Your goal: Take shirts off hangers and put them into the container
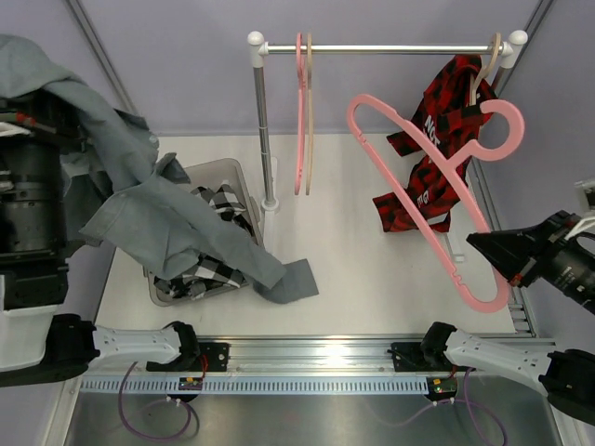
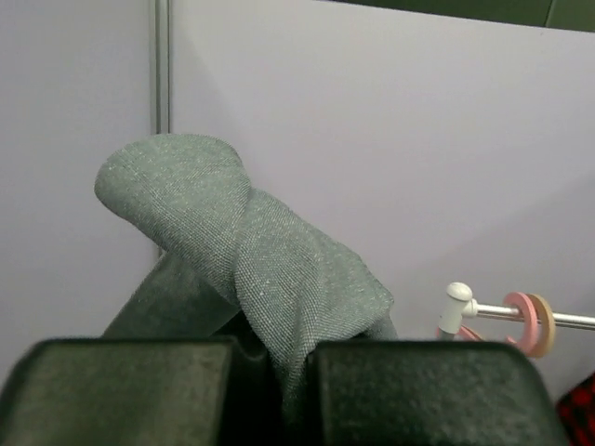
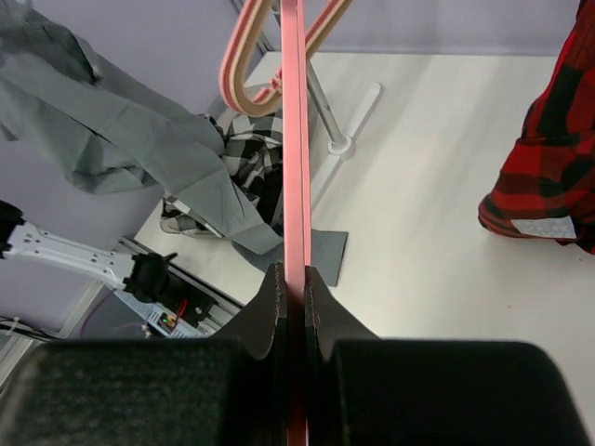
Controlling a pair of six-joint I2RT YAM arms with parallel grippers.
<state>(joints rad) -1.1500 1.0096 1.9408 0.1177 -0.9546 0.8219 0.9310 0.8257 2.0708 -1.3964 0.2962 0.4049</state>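
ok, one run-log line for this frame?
left gripper: shut on grey shirt, draped over container | right gripper: shut on pink hanger, bare | red plaid shirt: on tan hanger, rail

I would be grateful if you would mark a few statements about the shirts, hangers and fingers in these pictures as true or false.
1. The left fingers are shut on the grey shirt. True.
2. The right fingers grip a tan hanger. False: they are shut on a pink hanger.
3. A black-and-white plaid shirt lies in the container. True.
4. The red-and-black plaid shirt lies flat on the table. False: it hangs at the right end of the rail.
5. Two empty hangers, one pink and one tan, hang side by side on the rail. True.
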